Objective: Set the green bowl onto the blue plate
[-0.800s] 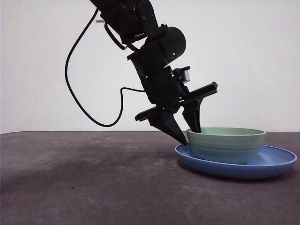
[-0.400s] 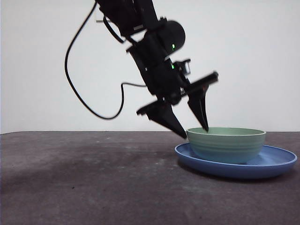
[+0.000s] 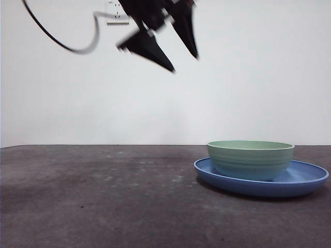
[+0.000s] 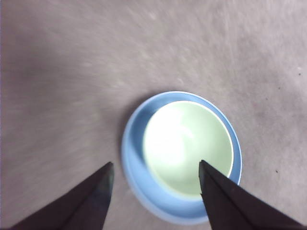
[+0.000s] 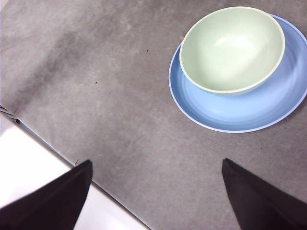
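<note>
The green bowl (image 3: 250, 159) stands upright on the blue plate (image 3: 305, 180) at the right of the table. It sits off-centre on the plate in the right wrist view, bowl (image 5: 232, 48) on plate (image 5: 259, 108). My left gripper (image 3: 185, 62) is open and empty, high above the table and up-left of the bowl. Its wrist view looks down on the bowl (image 4: 188, 147) and plate (image 4: 132, 158) from above, between its jaws (image 4: 156, 167). My right gripper (image 5: 156, 167) is open and empty, held back near the table's edge.
The dark grey table (image 3: 103, 196) runs to a white wall (image 3: 258, 77). A wall socket (image 3: 118, 17) and a black cable (image 3: 62, 44) show at the top left. The table's edge (image 5: 57, 155) shows in the right wrist view.
My left gripper has let go of the bowl's rim and risen up and to the left, clear of the bowl. The bowl and plate stay put.
</note>
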